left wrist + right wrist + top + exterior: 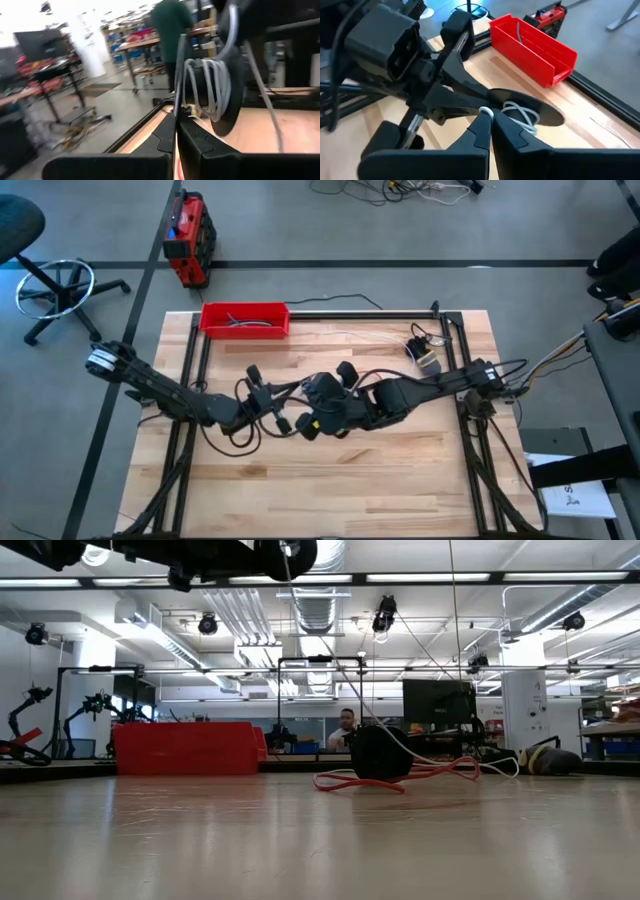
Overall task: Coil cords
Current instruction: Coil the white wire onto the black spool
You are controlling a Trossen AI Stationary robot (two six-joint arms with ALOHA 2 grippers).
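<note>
Both grippers meet high over the table's middle (318, 395). My left gripper (176, 120) is shut on a round black disc (542, 114) that carries several loops of the white cord (205, 85). Right beside those loops my right gripper (489, 120) is shut on the white cord (520, 116). The red cord (350, 782) lies loose on the table around another black disc (378, 752). A stretch of white cord (495, 766) lies beside it, and thin strands rise from there toward the grippers. My left gripper pinches the black disc by its rim (496, 95) between its two fingers; in its own wrist view that rim shows edge-on between them (176, 90). The disc is lifted clear of the table with the white loops against it. My right gripper pinches a single strand of the white cord (485, 111) at its fingertips, right where the strand leaves the loops on the disc. The fingers slant downward toward the disc. The held strand is well above the table.
A red tray (245, 318) with grey cables stands at the table's far left. A small dark and yellow object (425, 352) lies at the far right. A red toolbox (188, 240) is on the floor beyond. People (170, 25) are in the room behind.
</note>
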